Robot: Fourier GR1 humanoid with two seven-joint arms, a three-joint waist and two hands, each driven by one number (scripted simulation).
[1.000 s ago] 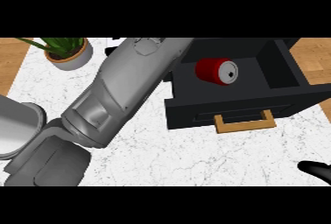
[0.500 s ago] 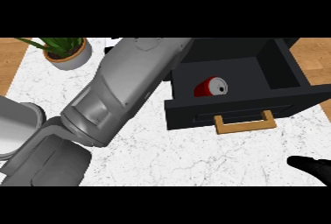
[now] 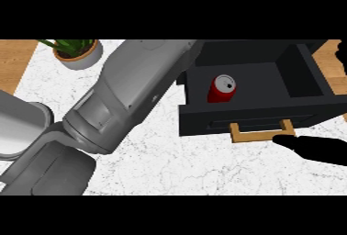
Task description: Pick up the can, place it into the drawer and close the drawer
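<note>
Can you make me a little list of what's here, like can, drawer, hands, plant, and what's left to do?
can: red can lying on its side inside the drawer
drawer: black drawer, open, wooden handle facing the robot
right hand: black right hand by the handle's right end
left hand: not visible; only the grey forearm shows
plant: potted plant at the counter's far left
left to do: close the drawer

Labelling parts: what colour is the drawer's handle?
Light wooden tan, seen in the head view: handle on the black drawer.
</note>
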